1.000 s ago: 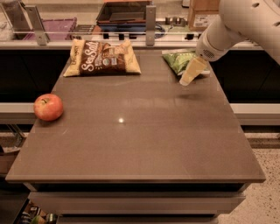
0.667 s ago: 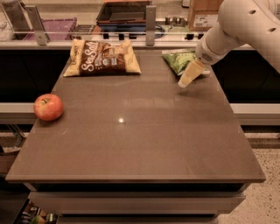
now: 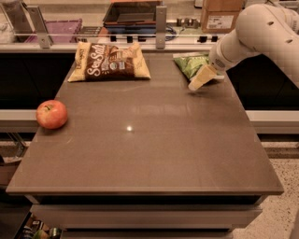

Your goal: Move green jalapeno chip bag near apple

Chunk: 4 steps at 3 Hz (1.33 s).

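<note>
The green jalapeno chip bag (image 3: 192, 65) lies at the table's far right, partly covered by my arm. The gripper (image 3: 201, 80) is on its near right edge, low over the table, tips pointing down-left. The red apple (image 3: 51, 114) sits at the table's left edge, far from the bag and the gripper.
A larger tan-and-brown "Sea Salt" chip bag (image 3: 110, 61) lies at the far left-centre of the brown table (image 3: 140, 154). Behind the table runs a counter with a dark tray (image 3: 133, 13), a purple bin (image 3: 53, 29) and a cardboard box (image 3: 221, 15).
The gripper has shifted slightly left and down along the green bag's edge. The bag, the apple and the Sea Salt bag have not moved.
</note>
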{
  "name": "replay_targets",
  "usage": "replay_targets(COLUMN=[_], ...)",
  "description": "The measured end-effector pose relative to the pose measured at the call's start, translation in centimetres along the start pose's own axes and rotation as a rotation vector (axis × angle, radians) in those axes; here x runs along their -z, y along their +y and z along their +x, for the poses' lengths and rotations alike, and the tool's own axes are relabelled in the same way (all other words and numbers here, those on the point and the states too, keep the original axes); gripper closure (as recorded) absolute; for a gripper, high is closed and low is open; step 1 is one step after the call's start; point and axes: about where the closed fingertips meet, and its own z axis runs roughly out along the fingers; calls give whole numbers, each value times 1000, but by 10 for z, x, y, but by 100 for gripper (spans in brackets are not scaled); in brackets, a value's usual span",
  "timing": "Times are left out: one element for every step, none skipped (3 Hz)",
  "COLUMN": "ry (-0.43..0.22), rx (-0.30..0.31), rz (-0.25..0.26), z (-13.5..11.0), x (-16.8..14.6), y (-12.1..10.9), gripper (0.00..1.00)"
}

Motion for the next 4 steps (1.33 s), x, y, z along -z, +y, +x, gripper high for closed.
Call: replay_targets(ry=[-56,-80,-73,-72], rx=[11,8,-19,-19], rz=[47,50,1,-4], z=[-11,-15,-4,-4], x=[-1,-9,-27,-30], y=[-19,-25,-14,-12], gripper=[0,0,0,15])
